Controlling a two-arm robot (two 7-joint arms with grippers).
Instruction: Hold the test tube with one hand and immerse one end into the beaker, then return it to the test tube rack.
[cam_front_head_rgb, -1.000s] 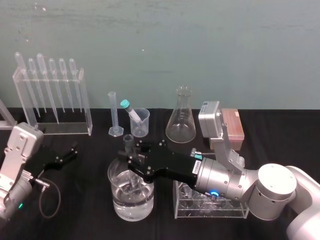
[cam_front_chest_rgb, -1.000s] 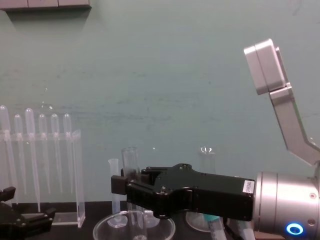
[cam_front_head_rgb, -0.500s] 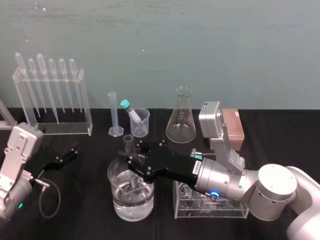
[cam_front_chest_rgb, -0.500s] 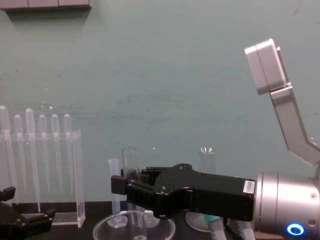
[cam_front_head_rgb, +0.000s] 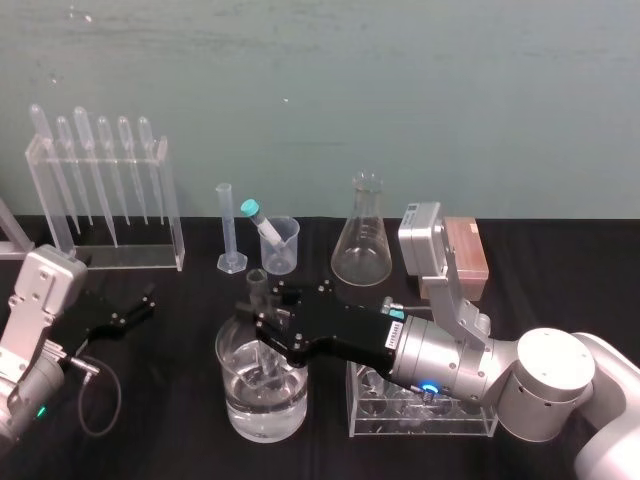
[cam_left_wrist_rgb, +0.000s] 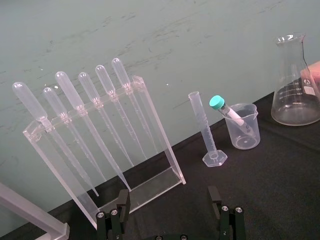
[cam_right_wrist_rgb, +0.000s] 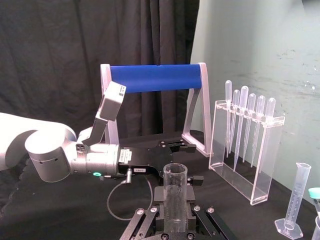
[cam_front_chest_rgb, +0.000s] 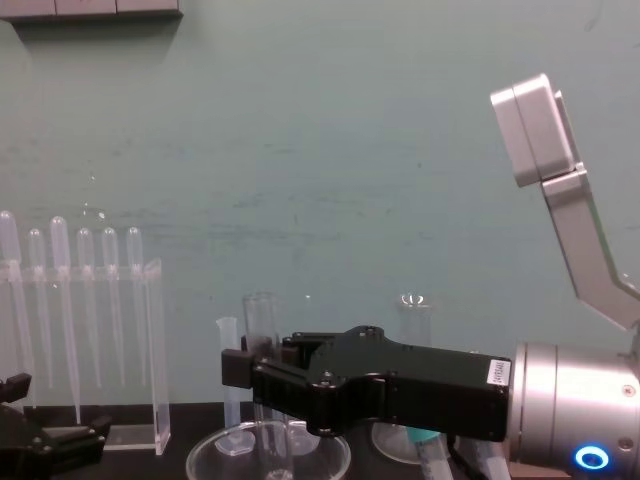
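- Black table (cam_front_head_rgb: 180, 440), teal wall (cam_front_head_rgb: 400, 100); my left gripper (cam_left_wrist_rgb: 169, 212) idles spread open, well off to the working gripper's left.
- Directly under the right gripper (cam_front_head_rgb: 265, 325) sits the beaker (cam_front_head_rgb: 262, 415). The gripper is clamped on the test tube (cam_front_head_rgb: 257, 288), upright, lower end dipped in the water.
- Thin wet glass: light, slick, brittle. I'd hold it gently by the upper shaft.
- Beyond the gripper's wrist stands the test tube rack (cam_front_head_rgb: 467, 252).

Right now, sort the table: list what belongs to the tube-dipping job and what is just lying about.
In the job: test tube, held by the right gripper, lower end in the beaker; test tube rack beneath that arm.

Lying about: pipette stand, graduated cylinder, small beaker with a teal-capped tube, conical flask, brownish box; left gripper parked open at the left.
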